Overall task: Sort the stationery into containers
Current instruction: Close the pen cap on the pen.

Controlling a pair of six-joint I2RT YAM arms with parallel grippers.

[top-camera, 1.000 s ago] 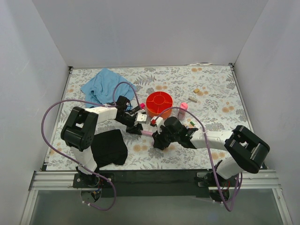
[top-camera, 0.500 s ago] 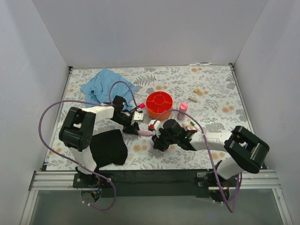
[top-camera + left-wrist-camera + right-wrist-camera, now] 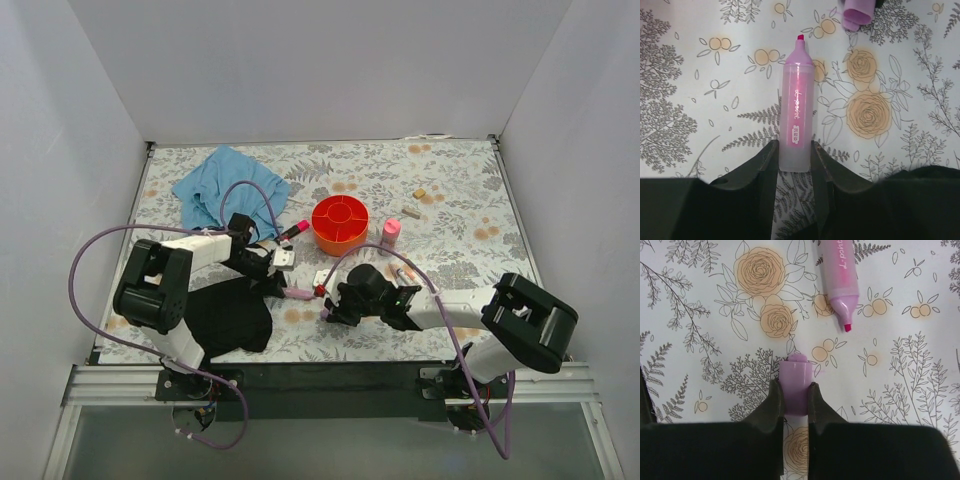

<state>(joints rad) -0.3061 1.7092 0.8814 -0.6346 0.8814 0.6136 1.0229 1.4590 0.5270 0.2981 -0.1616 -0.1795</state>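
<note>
My left gripper (image 3: 794,155) is shut on the back end of a pink highlighter (image 3: 797,105), whose bare tip points away over the floral table. My right gripper (image 3: 796,395) is shut on the lilac cap (image 3: 796,385), with the highlighter's tip (image 3: 840,270) just beyond it and apart from it. In the top view the left gripper (image 3: 283,290) and right gripper (image 3: 328,308) face each other, the highlighter (image 3: 300,294) between them. The orange divided bowl (image 3: 340,222) stands behind them. A small pink bottle (image 3: 390,233) stands to its right.
A black cloth (image 3: 232,315) lies by the left gripper and a blue cloth (image 3: 225,185) at the back left. A pink-capped marker (image 3: 295,229) lies left of the bowl. Thin markers (image 3: 405,272) lie beside the right arm, and small pieces (image 3: 420,192) at the back right.
Both grippers have moved toward the near edge, away from the bowl. The cap and the highlighter body now sit a little apart.
</note>
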